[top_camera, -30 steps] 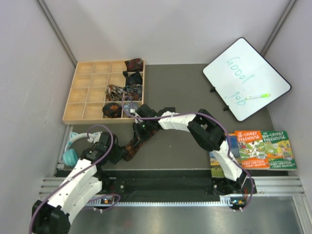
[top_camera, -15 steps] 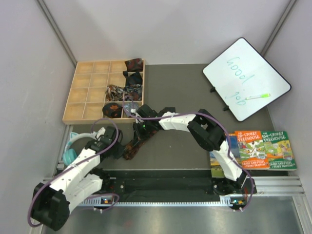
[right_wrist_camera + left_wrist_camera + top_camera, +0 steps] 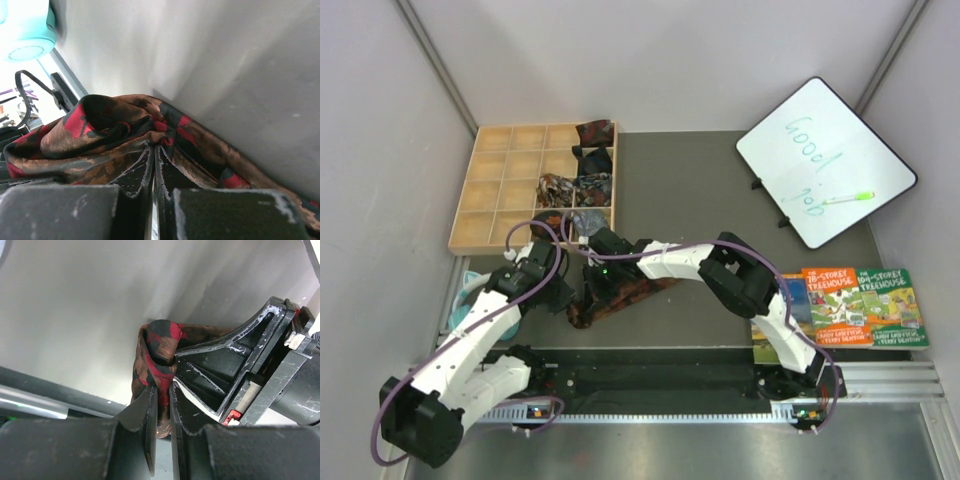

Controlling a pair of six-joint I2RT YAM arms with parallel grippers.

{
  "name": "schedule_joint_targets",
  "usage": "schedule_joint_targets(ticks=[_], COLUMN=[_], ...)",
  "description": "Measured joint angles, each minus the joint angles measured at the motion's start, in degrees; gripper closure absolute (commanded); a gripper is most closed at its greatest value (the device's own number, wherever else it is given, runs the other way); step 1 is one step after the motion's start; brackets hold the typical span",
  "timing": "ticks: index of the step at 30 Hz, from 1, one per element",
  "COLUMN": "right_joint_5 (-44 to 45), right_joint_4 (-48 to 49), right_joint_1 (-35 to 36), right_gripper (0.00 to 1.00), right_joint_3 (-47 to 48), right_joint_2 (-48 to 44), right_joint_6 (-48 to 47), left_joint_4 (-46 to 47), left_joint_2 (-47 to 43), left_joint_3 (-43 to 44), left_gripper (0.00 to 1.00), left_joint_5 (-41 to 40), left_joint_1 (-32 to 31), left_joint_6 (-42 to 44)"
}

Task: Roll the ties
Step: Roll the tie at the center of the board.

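Note:
A long dark brown-black tie (image 3: 625, 295) with rust and red print lies bunched on the grey mat near the front edge. My left gripper (image 3: 570, 297) is shut on its left end; in the left wrist view the fabric (image 3: 156, 352) is pinched between the jaws. My right gripper (image 3: 597, 280) is shut on a fold of the same tie (image 3: 115, 130), right beside the left one. Several rolled ties (image 3: 582, 185) sit in compartments of the wooden tray (image 3: 490, 205).
Teal headphones (image 3: 465, 305) lie left of the left arm, partly hidden. A whiteboard with a green marker (image 3: 825, 160) stands at the back right. Books (image 3: 855, 305) lie at the right front. The mat's near edge is just below the tie.
Both grippers moved closer together; the left gripper moved slightly back at the tie's end. The tie went from a diagonal strip to a bunch stretching rightward.

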Motion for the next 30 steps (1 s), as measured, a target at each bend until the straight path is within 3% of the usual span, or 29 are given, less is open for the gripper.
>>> schedule_joint_targets(ticks=[11,20,30], right_joint_5=[0.31,0.09,0.39], right_joint_4=[0.0,-3.04,-9.9], right_joint_1=[0.63,0.31,-1.88], right_gripper=[1.0,1.0,0.99], right_joint_3=[0.0,1.18,1.84], right_joint_2=[0.07,0.55,0.11], right_joint_6=[3.13,3.74,1.68], left_joint_4=[-0.81,0.44,1.92], left_joint_2=[1.05,12.07,17.88], left_joint_3=[0.33,4.04,5.42], left_gripper=[1.0,1.0,1.0], left_joint_5=[0.0,-5.2,-7.63], left_joint_1=[-1.33,-10.56,-12.57], left_joint_6=[0.63,-0.66,-1.14])
